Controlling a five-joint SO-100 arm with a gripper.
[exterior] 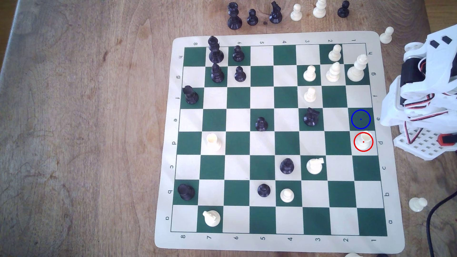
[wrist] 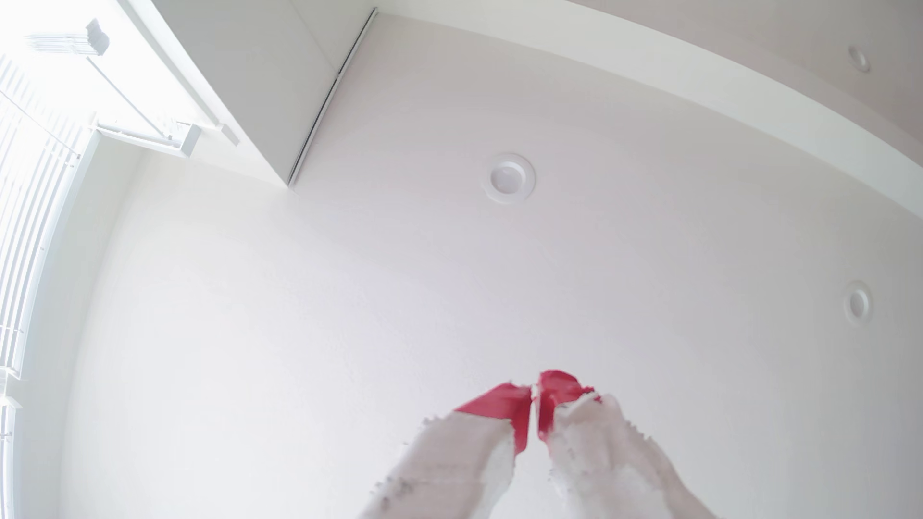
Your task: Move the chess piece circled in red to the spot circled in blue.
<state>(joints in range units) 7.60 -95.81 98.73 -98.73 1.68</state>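
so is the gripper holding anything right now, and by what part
Nothing. The gripper points at the ceiling with jaws closed on nothing; the cream rook sits untouched in its red circle.

Home room, wooden table w/ chess mat, window blinds, recessed ceiling light

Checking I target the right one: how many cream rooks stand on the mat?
2. The red-ringed chess piece sits near the exterior view's right edge of the mat; a second cream rook stands in the same row, toward the left. None seems hidden.
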